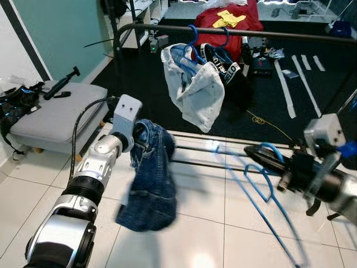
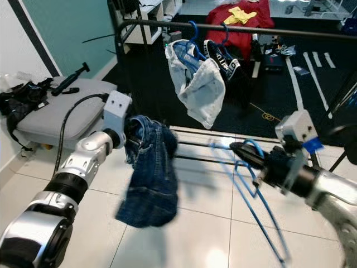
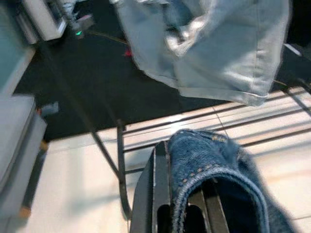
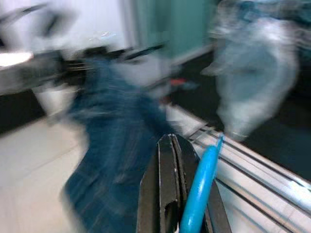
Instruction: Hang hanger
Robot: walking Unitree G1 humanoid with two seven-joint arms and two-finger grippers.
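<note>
Left eye view: dark blue denim garment [image 1: 149,178] being pinched by closed left gripper [image 1: 135,146]; blue plastic hanger [image 1: 262,184] being clamped in closed right gripper [image 1: 257,152].

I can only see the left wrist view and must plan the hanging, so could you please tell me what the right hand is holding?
Observer: The right hand is shut on a blue hanger, which carries no garment.
Operator: Thank you. How do the dark jeans hang?
Observer: The dark jeans dangle from the left hand, clear of the floor.
Operator: Is the rail already in use?
Observer: Yes, pale jeans hang on the rail.
</note>
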